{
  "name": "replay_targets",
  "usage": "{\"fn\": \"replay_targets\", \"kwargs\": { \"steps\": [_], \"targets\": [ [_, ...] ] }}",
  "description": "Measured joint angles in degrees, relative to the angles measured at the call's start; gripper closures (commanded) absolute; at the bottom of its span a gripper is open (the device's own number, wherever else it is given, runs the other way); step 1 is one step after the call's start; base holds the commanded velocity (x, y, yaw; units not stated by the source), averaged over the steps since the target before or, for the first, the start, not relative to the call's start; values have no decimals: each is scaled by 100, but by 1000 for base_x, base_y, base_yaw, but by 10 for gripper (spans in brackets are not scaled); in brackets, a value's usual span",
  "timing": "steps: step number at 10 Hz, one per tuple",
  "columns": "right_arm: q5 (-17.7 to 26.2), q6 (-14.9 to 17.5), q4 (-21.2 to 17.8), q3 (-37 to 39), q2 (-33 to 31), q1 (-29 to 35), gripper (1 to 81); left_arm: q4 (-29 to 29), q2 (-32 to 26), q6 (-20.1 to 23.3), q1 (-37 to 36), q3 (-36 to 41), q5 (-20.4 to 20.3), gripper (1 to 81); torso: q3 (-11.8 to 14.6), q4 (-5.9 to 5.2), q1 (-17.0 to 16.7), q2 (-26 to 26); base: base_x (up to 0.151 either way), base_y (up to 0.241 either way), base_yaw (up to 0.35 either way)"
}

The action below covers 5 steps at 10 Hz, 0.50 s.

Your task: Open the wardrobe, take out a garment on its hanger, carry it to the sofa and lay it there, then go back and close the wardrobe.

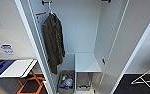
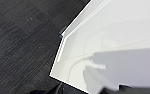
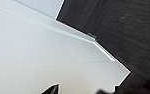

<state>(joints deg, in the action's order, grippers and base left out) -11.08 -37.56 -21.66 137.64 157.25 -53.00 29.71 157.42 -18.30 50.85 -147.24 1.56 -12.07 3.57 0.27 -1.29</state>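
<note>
Inside open wardrobe (image 1: 86, 30): olive jacket (image 1: 53, 42) hanging.

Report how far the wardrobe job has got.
Done, apparently: the wardrobe stands open and holds just a dark olive jacket on its rail, no orange sweatshirt. In hand: nothing visibly held; both wrist views look along white door panels. Left: closing the doors.

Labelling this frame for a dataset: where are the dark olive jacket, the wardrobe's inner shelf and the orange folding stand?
dark olive jacket (image 1: 53, 42), head view, mid-body.
inner shelf (image 1: 86, 62), head view, top surface.
orange folding stand (image 1: 31, 83), head view, crossed legs.
</note>
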Motion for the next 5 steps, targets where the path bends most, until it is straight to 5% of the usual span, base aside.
{"fn": "replay_targets", "kwargs": {
  "steps": [5],
  "targets": [
    [-112,0,794,116,855,-33,10,-502,1078,30,185,-98,-24,10,0,0,2,2,0,0,0]
  ]
}}
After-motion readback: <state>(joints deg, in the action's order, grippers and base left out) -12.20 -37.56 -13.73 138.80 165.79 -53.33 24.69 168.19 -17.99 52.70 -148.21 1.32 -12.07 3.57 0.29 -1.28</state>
